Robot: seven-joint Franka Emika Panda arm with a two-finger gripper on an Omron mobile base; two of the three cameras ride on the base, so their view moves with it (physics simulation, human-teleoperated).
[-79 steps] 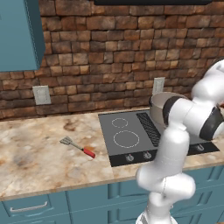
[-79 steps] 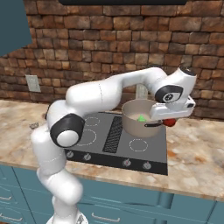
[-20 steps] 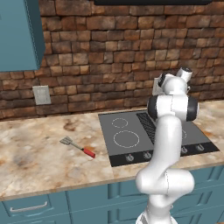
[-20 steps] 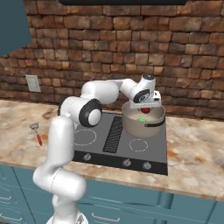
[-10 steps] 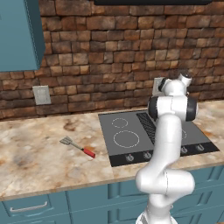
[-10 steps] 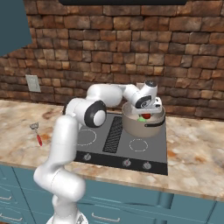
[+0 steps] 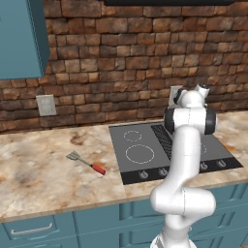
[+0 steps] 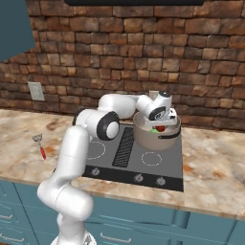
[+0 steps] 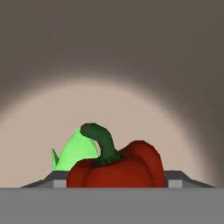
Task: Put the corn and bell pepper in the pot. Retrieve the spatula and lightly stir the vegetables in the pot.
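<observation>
We see our gripper inside the pot, jaws clamped on the red bell pepper, corn behind it, spatula on the counter left of the stove.

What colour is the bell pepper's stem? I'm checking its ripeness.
Dark green stem on the red bell pepper, clearest in the hand view.

White glossy arm, rounded tube segments, bulbous base; black bands at joints; dark round cap on wrist; small white-and-dark hand at end.
</observation>
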